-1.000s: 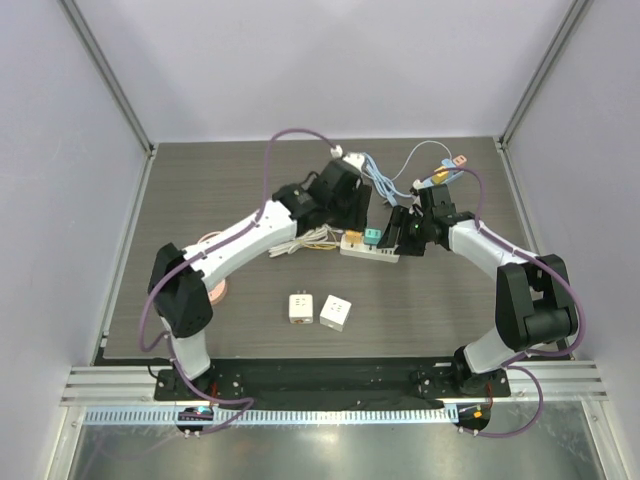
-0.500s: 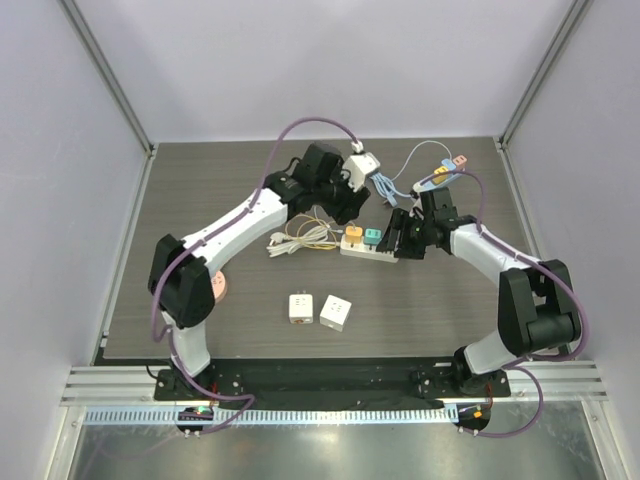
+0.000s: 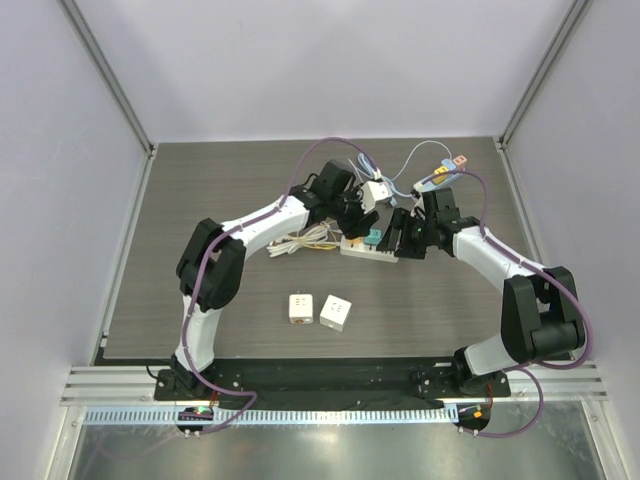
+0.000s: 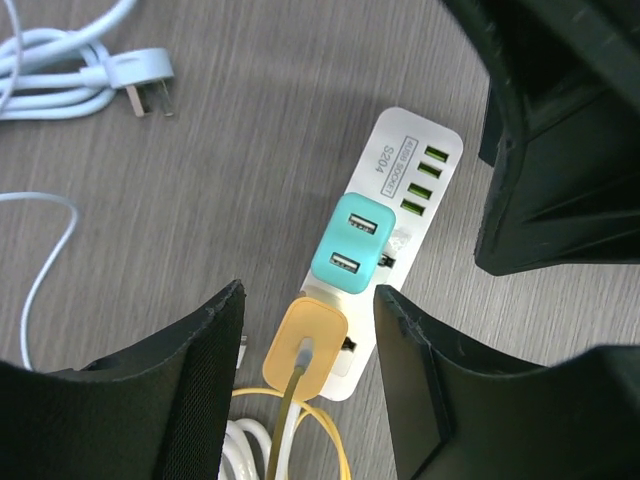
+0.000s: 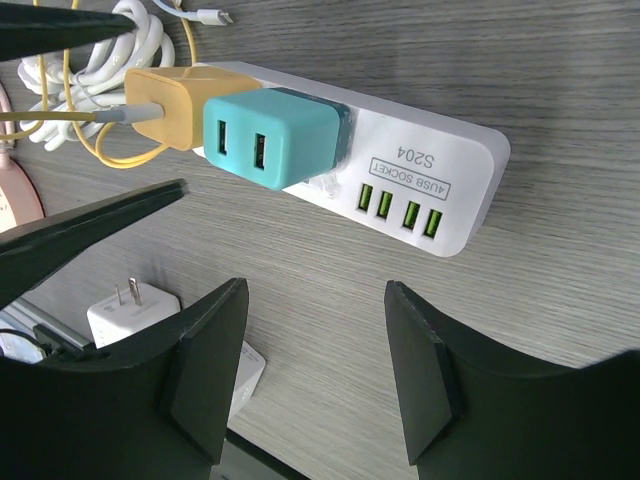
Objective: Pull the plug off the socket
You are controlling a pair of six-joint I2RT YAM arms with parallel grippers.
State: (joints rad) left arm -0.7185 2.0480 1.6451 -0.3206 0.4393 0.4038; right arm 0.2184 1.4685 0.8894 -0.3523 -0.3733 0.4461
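A white power strip point(image 3: 382, 252) lies mid-table, also in the left wrist view point(image 4: 415, 165) and right wrist view point(image 5: 440, 170). A teal plug point(image 4: 350, 250) point(image 5: 270, 135) and a yellow plug point(image 4: 305, 340) point(image 5: 175, 95) with a yellow cable sit in it. My left gripper point(image 3: 358, 216) point(image 4: 310, 295) is open, hovering above the strip with a finger on each side of the yellow plug, not touching it. My right gripper point(image 3: 398, 236) point(image 5: 317, 290) is open and empty, just off the strip's USB end.
Two white adapters point(image 3: 300, 308) point(image 3: 336, 312) lie near the front. A coiled white cable point(image 3: 300, 240) with a loose plug point(image 4: 135, 80) lies left of the strip. A light-blue power strip with coloured plugs and its cable lie at the back right.
My left arm has come down and turned, so its open gripper is now over the yellow plug. The right arm has barely moved.
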